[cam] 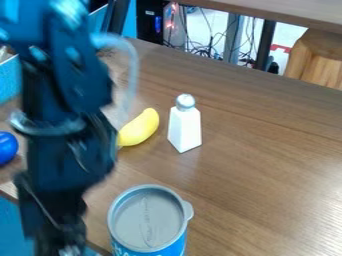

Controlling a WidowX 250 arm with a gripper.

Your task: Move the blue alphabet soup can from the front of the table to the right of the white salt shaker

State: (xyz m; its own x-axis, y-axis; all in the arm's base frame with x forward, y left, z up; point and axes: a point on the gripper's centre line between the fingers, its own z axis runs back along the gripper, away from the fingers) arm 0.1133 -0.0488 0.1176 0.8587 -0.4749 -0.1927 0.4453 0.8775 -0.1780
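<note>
- Nearest, at the lower left, there is the pincer [63, 244] of the black arm [63, 145]. I cannot tell how far open it is, nor if it has hold of something.
- Near the pincer, on its right in the view, a blue can [148, 220] stands upright on the bench [260, 185]. Its grey lid is on and has a small tab at the side.
- Farther away, at the left edge, there is a blue ball [7, 148], partly cut by the view.
- Beyond the can lies a yellow banana [139, 128]; its lower end is close beside the arm's outline.
- Just beside the banana, apart from it, a white shaker [184, 126] with silvery top stands upright.
- A blue basket [9, 79] is at the far left, partly behind the arm.
- About the step in hand, I judge only that the pincer is low beside the can; if it grasps or releases, I cannot tell.
- From this place, in my judgement, any next move calls for free space from the can's side, so that it is not knocked over.
</note>
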